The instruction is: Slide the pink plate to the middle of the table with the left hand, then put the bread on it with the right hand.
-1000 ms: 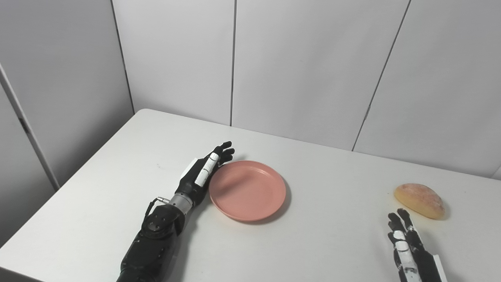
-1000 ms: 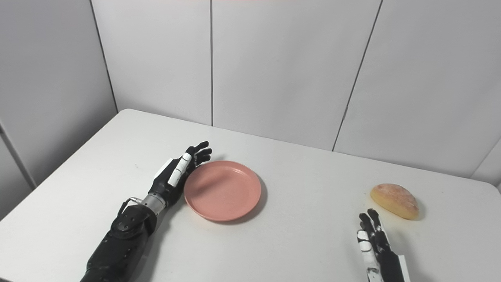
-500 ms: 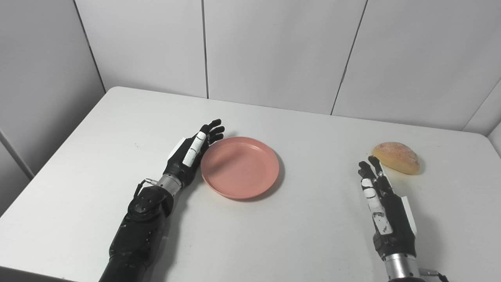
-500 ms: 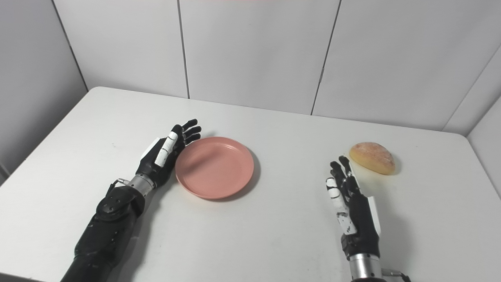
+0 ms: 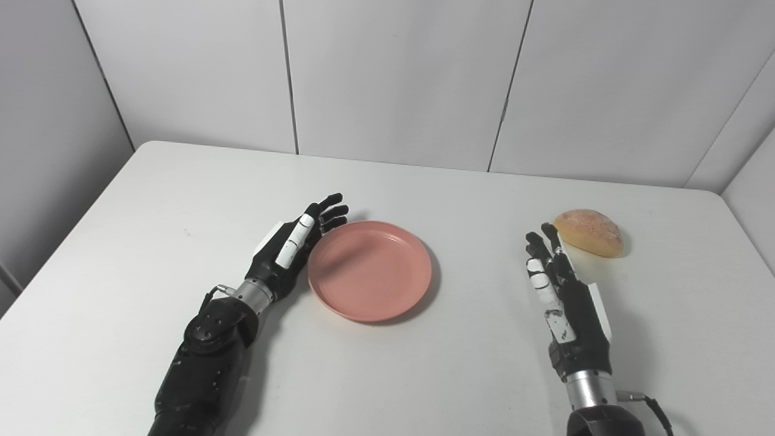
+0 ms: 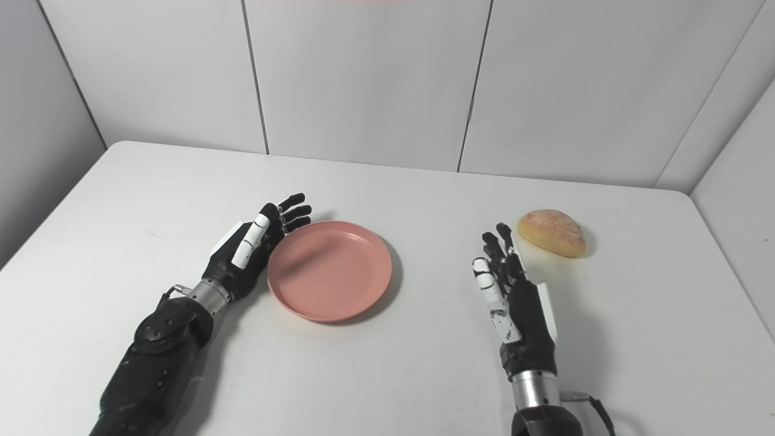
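The plate (image 5: 369, 277) lies against the left robot hand (image 5: 289, 251), fingers spread, holding nothing. The bread (image 5: 588, 232) lies just beyond the released right robot hand (image 5: 566, 290).

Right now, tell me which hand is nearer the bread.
Right. The right hand lies open just left of the bread, not touching. The left hand rests against the pink plate, far across the table.
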`<control>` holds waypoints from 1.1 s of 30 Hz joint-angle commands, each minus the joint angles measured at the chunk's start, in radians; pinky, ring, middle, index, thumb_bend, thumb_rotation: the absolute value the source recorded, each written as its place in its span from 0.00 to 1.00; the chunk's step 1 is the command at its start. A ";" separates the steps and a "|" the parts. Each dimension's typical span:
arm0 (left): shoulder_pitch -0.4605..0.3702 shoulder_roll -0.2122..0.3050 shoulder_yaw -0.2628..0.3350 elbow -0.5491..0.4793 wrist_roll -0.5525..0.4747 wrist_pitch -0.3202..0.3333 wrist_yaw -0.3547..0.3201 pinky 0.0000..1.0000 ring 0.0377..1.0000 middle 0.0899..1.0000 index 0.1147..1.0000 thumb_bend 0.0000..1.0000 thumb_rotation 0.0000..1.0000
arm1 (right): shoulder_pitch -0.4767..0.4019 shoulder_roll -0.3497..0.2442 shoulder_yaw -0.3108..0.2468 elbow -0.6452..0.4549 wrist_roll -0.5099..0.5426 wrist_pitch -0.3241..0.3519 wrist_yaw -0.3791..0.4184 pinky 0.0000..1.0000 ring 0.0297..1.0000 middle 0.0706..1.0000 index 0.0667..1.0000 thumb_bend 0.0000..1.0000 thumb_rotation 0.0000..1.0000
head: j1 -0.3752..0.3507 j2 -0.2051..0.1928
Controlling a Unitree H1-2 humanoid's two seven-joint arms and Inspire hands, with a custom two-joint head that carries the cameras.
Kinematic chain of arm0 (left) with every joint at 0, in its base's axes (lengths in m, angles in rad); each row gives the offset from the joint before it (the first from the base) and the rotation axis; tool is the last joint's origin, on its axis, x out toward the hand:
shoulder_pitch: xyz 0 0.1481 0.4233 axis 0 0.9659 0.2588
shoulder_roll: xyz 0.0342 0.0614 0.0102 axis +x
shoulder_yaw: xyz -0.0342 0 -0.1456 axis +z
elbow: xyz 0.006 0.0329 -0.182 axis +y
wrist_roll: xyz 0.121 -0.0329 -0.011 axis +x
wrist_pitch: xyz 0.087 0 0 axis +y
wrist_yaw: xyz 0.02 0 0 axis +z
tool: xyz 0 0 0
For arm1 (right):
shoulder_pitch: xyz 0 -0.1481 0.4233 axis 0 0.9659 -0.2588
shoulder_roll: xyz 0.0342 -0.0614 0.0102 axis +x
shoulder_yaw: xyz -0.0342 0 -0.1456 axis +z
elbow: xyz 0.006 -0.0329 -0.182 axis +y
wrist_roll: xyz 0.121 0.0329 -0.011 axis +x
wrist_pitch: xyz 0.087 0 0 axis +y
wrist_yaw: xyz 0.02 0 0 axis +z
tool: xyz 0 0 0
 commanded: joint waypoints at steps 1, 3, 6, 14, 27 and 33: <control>-0.017 -0.014 -0.015 -0.020 -0.012 0.001 -0.031 0.90 0.93 0.91 0.88 0.78 0.92 | -0.028 0.007 0.004 -0.023 -0.008 -0.033 -0.005 1.00 0.95 0.92 0.97 0.61 0.76 | 0.001 -0.001; -0.014 -0.017 -0.016 -0.026 -0.020 0.004 -0.041 0.91 0.93 0.92 0.88 0.78 0.92 | -0.029 0.010 0.007 -0.017 -0.013 -0.038 -0.008 1.00 0.96 0.92 0.97 0.61 0.76 | -0.019 -0.007; -0.011 -0.021 -0.015 -0.029 -0.025 0.008 -0.049 0.92 0.94 0.93 0.88 0.78 0.92 | -0.034 0.017 0.010 -0.006 -0.013 -0.041 -0.011 1.00 0.96 0.92 0.97 0.61 0.76 | -0.062 -0.015; 0.018 -0.033 -0.024 -0.070 -0.049 0.037 -0.075 0.91 0.94 0.94 0.89 0.77 0.93 | -0.040 0.035 0.020 0.018 -0.027 -0.049 -0.020 1.00 0.97 0.92 0.96 0.60 0.76 | -0.101 -0.033; 0.054 -0.063 -0.056 -0.141 -0.042 0.068 -0.077 0.91 0.95 0.96 0.90 0.78 0.94 | -0.045 0.035 0.022 0.033 -0.037 -0.056 -0.023 1.00 0.97 0.92 0.97 0.61 0.77 | -0.092 -0.031; 0.071 -0.075 -0.061 -0.183 -0.042 0.101 -0.065 0.93 0.97 0.97 0.91 0.78 0.91 | -0.043 0.031 0.020 0.034 -0.033 -0.060 -0.024 1.00 0.97 0.92 0.96 0.60 0.77 | -0.087 -0.034</control>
